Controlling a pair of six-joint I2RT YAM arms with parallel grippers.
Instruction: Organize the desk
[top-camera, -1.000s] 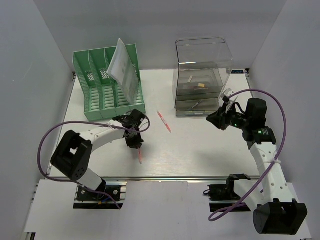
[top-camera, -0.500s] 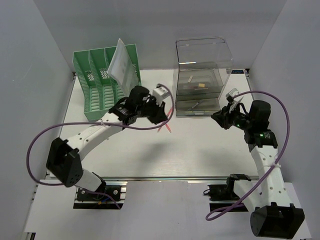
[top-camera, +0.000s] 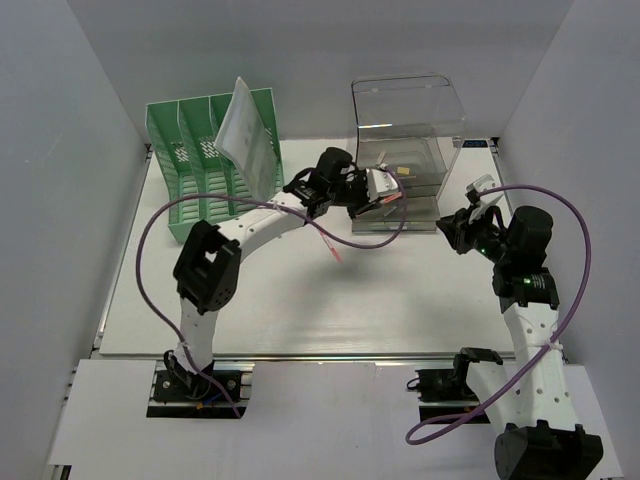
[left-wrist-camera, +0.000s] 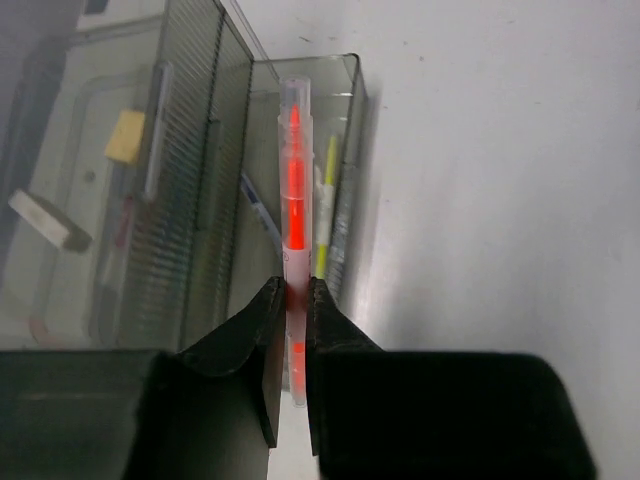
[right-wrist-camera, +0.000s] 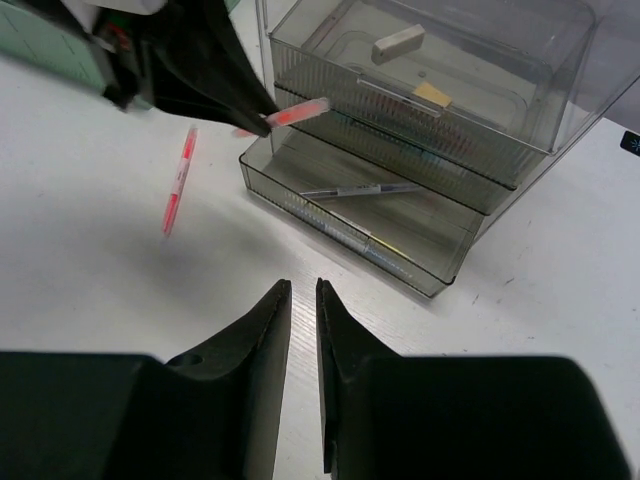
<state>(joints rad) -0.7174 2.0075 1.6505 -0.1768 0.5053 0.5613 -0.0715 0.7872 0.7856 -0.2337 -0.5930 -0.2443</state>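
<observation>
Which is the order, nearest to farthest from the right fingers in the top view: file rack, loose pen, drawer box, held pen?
1. The drawer box, just left of the right fingers.
2. The held pen, at the box's front.
3. The loose pen, lying on the desk, middle.
4. The file rack, far left.
</observation>
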